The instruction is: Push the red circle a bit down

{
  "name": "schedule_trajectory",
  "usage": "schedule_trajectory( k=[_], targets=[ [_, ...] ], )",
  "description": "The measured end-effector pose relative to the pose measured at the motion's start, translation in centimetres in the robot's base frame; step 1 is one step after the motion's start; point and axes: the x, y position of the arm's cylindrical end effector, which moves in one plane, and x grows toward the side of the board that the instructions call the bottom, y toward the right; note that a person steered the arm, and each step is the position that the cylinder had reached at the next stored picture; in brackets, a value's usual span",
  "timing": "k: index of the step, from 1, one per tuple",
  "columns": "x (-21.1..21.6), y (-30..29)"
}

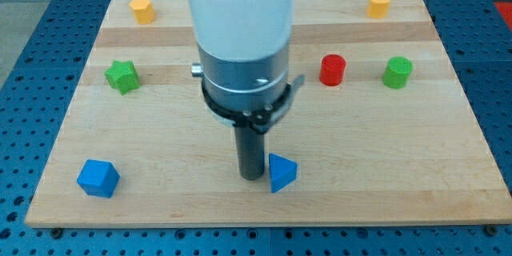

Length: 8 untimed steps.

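Nearest the view's bottom sit a blue cube-like block (98, 178) at the left and a blue triangle (282, 173) near the middle, with our tip (253, 177) planted just beside the triangle's left edge, possibly touching it. We carry no hand at all, only the dark rod, so nothing is gripped. Our arm hangs straight down over the board's (400, 200) centre, its wide pale body hiding much of the wood behind it.

The red circle (333, 70) stands up and to the view's right of us, well apart, with a green circle (398, 73) near its right side. We judge the push has not begun. To send red down we must first get above it. The risks: sweeping right from here would shove the blue triangle along; cutting the corner would strike red from the left and knock it into the green circle; an off-centre contact would slide it sideways, not down.
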Motion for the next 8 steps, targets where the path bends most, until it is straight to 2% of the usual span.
schedule_trajectory(
  k=[4,6,8],
  targets=[
    [-16.4,0.3],
    [-19.8,5.5],
    [-19.8,11.4]
  ],
)
